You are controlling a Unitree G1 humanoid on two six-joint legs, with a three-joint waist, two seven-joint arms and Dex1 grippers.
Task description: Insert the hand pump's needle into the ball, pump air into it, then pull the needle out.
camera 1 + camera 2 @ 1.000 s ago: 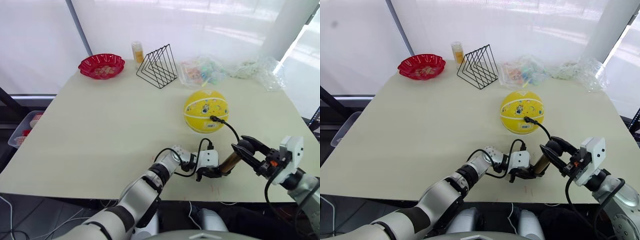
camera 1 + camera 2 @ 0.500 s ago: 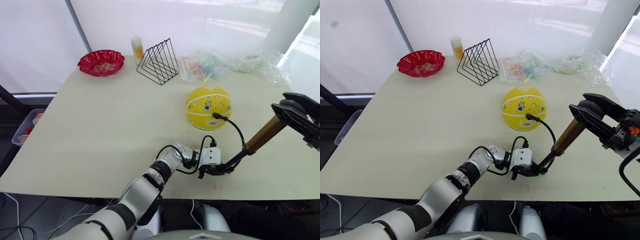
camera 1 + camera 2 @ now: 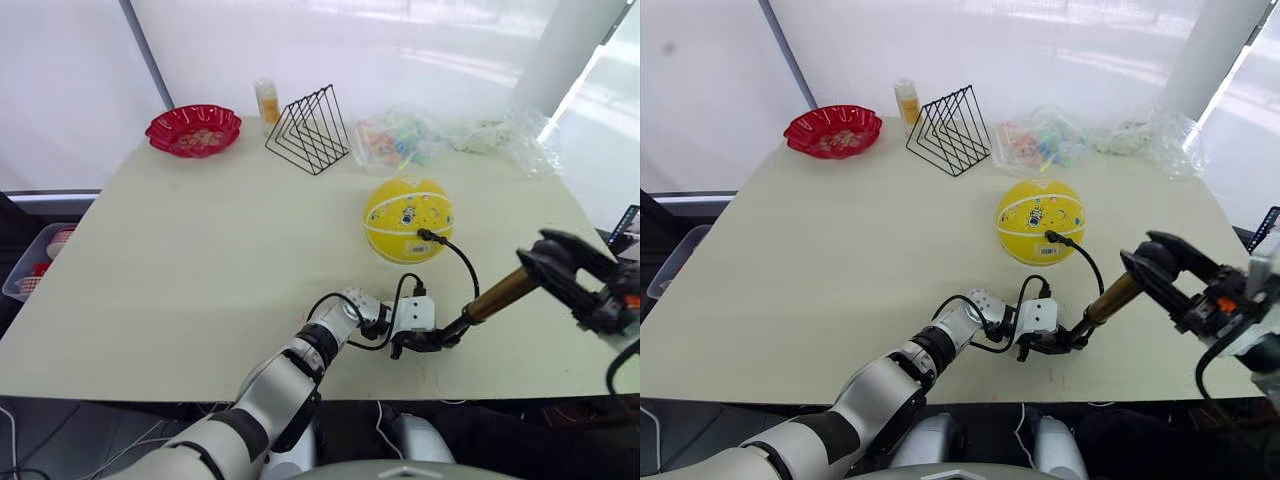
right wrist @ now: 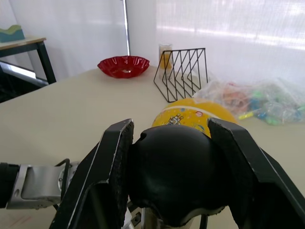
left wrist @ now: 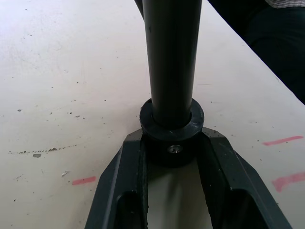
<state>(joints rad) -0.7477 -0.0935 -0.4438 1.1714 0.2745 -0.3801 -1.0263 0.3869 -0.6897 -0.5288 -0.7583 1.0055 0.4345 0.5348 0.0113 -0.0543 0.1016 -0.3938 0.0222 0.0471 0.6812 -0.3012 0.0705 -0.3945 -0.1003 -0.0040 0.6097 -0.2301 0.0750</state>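
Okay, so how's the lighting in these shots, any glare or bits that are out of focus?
Left eye view: the curtained window behind the table is blown out white, and the ball casts only a soft shadow. Right wrist view: the pump handle between the fingers is close and soft, a dark mass against the yellow ball and beige table. Left wrist view: the pump's base is fairly crisp, with a dull sheen up the black shaft.

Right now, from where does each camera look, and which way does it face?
Left eye view: on the head, looking down over the beige table at the yellow rubber ball; both arms show.
Right eye view: beside it, same scene.
Left wrist view: along the left end effector, clamped on the bronze-gold hand pump base.
Right wrist view: along the right end effector, gripping the pump's black handle; it shares the ball and red scalloped bowl with the head views.
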